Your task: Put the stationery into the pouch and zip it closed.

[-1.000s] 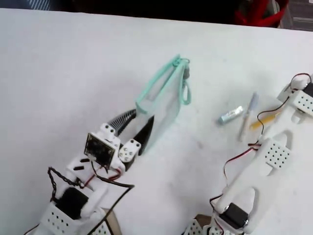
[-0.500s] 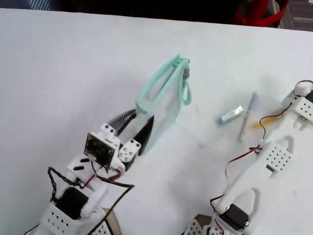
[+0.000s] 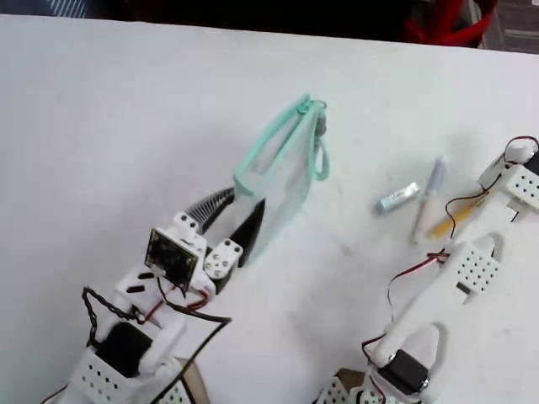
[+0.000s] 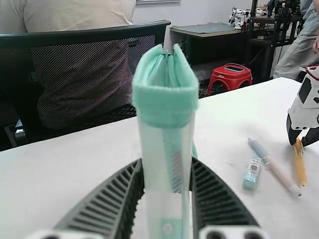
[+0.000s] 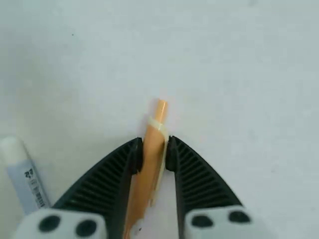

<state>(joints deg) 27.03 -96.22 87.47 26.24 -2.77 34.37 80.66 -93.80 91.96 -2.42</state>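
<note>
The right pincer (image 5: pixel 153 144) is closed on an orange pen (image 5: pixel 158 112), its ribbed jaws pressing the barrel from both sides while the clip end pokes out past the tips. I cannot tell whether the pen has left the tabletop (image 5: pixel 239 59) or lies on it. It looks light, stiff and smooth, so a squeeze across the barrel suits it, though a hold this near one end may let the long free part swing or slide. Just beside it lie a grey marker (image 3: pixel 427 202) and a short blue tube (image 3: pixel 397 198), close together, between this pincer and the pouch (image 4: pixel 164 99). Both are round and probably roll easily. Each is best pinched across its middle, the tube with care since there is little of it to catch. The left pincer (image 4: pixel 167 167) grips the pouch by its near end and holds it standing on edge, the mint zip band uppermost and the mouth seemingly a little open. The pouch looks soft and thin-walled, likely to sag or fold if nudged. The sewn band and end seam are its firmest parts, so the present hold seems sound. The pull tab at the far end looks the natural place to take the zip.
</note>
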